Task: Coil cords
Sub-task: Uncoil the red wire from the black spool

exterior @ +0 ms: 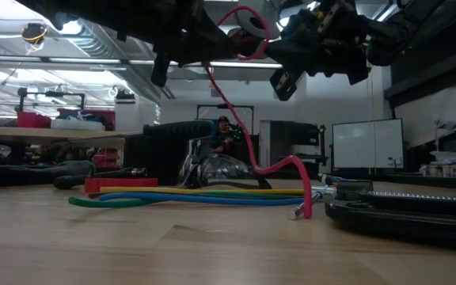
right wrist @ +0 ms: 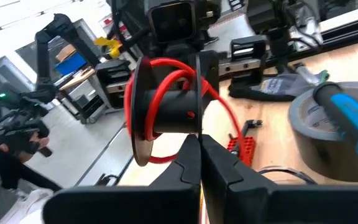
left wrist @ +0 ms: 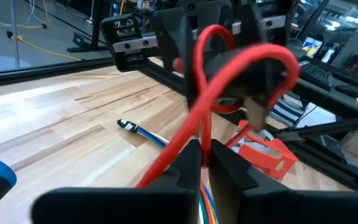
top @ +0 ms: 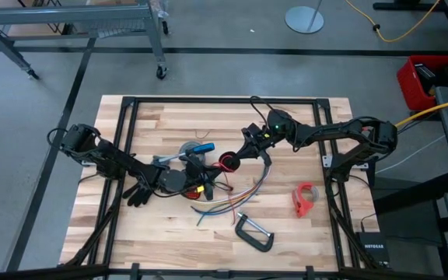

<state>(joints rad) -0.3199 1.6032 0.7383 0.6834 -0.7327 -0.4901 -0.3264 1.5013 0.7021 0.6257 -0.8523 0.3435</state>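
High view: right claw [top: 232,159] clamps the red cord [top: 225,162] looped on its black spool above the desk [top: 325,225]; left claw [top: 201,185] pinches its trailing end.

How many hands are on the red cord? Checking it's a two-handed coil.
2. The left hand pinches the red cord by its loose strand; the right hand, facing it, appears to clamp the rim of its spool.

- A grey tape roll [top: 188,149] is seen near the middle of the light wooden desk [top: 146,124].
- A blue-handled tool [top: 201,147] is laid across that roll.
- A black metal C-clamp [top: 255,233] is placed near the desk's front edge.
- A red plastic tape dispenser [top: 305,199] is set to the clamp's right.
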